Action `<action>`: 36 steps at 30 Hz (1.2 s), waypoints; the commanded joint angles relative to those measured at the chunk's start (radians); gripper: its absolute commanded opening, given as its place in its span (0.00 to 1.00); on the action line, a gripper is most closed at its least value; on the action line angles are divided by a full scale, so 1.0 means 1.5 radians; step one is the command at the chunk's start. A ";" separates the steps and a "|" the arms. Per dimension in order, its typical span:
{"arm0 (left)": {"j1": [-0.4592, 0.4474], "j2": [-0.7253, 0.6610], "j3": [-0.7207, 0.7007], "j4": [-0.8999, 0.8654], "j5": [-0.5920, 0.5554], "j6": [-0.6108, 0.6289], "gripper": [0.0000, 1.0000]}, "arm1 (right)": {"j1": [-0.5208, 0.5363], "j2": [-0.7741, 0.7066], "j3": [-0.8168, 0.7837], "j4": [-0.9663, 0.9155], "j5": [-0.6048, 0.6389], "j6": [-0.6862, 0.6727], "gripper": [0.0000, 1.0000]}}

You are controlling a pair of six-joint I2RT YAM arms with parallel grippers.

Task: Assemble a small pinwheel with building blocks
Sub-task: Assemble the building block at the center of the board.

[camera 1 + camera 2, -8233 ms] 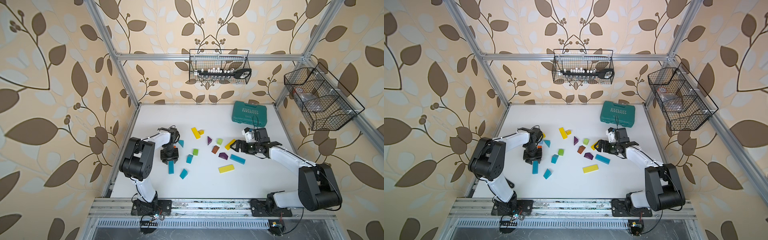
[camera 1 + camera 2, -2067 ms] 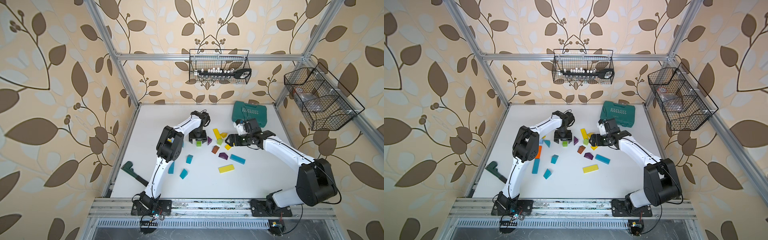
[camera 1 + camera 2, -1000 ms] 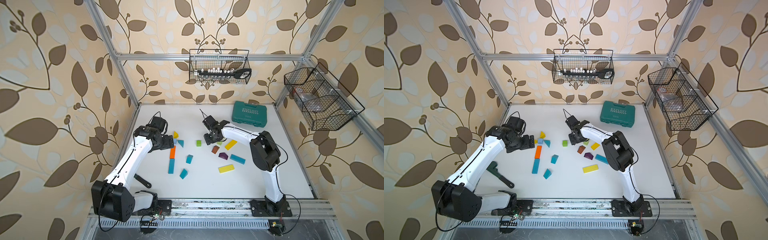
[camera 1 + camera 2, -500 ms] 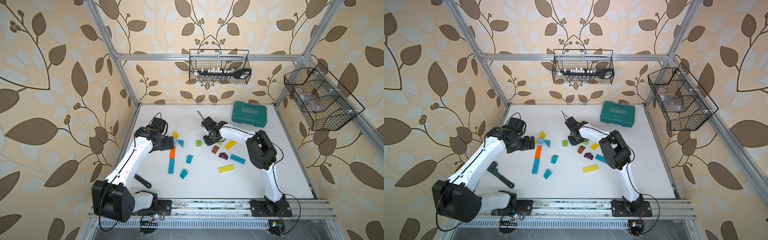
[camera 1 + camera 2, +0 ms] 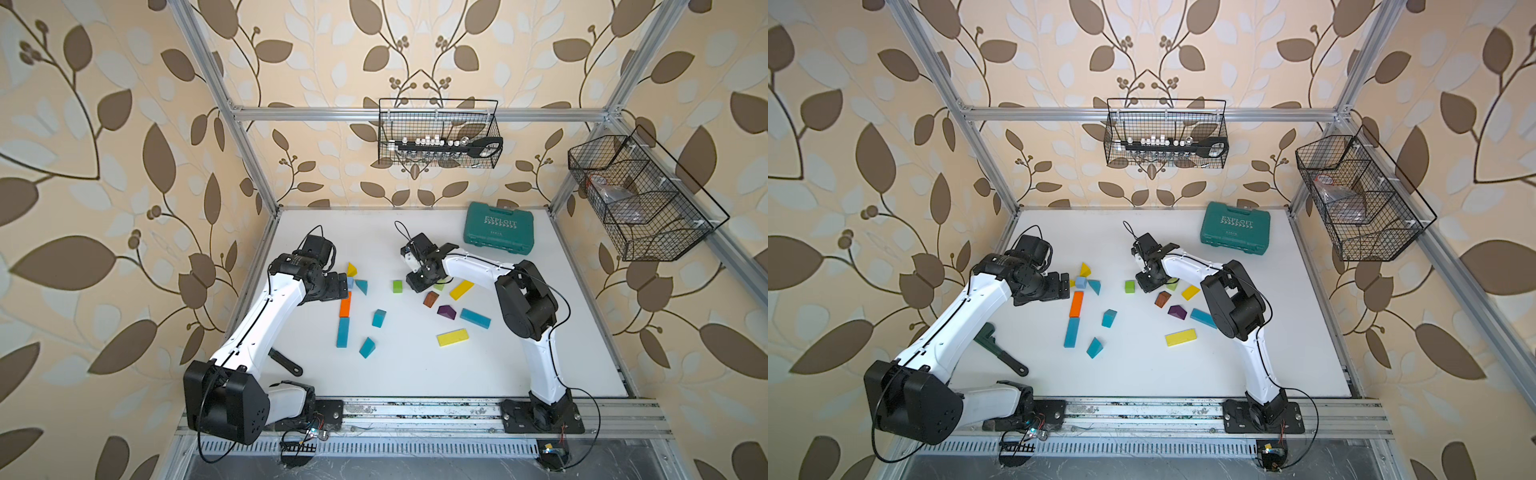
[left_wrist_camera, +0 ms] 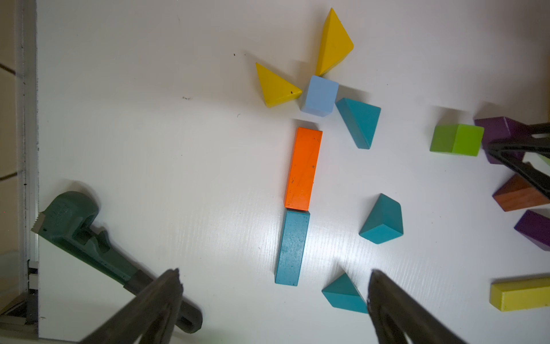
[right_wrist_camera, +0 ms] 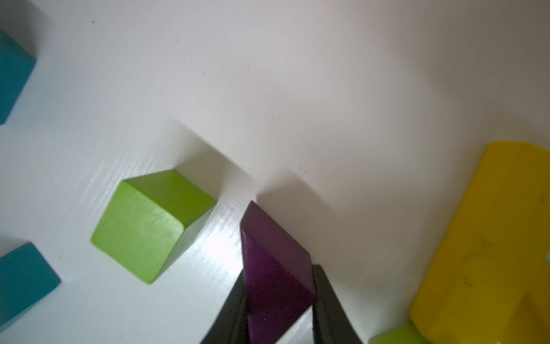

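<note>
A pale-blue cube (image 6: 320, 95) sits with two yellow wedges (image 6: 276, 86) and a teal wedge (image 6: 360, 122) touching it. Below it an orange bar (image 6: 303, 168) and a teal bar (image 6: 293, 247) lie end to end. My left gripper (image 6: 273, 277) hovers open and empty; in a top view it (image 5: 343, 286) is just left of the cube (image 5: 350, 283). My right gripper (image 7: 279, 283) is shut on a purple wedge (image 7: 273, 268) standing on the table beside a green cube (image 7: 148, 226). In both top views the right gripper (image 5: 417, 284) (image 5: 1148, 286) hides the wedge.
Loose blocks lie right of centre: two yellow bars (image 5: 461, 289) (image 5: 452, 337), a brown wedge (image 5: 431, 298), another purple wedge (image 5: 446, 311), a teal bar (image 5: 475, 318). A dark green wrench (image 5: 998, 351) lies front left, the teal EXPLOIT case (image 5: 498, 227) back right. Wire baskets (image 5: 438, 133) hang on the walls.
My right gripper's jaws have closed on the purple wedge. Both arms have stayed almost where they were, and the blocks have not moved.
</note>
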 commanded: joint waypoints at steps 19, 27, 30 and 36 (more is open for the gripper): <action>0.008 0.010 -0.005 -0.006 0.014 0.012 0.99 | 0.025 -0.030 -0.043 -0.022 0.019 -0.076 0.29; 0.008 0.014 -0.006 -0.008 0.008 0.008 0.99 | 0.025 -0.025 -0.031 -0.020 0.001 -0.092 0.46; 0.008 0.020 -0.004 -0.015 -0.001 -0.002 0.99 | 0.025 -0.042 -0.022 -0.027 0.004 -0.090 0.49; -0.025 0.018 -0.025 0.010 0.082 -0.061 0.99 | 0.023 -0.143 -0.039 -0.030 0.012 -0.071 0.53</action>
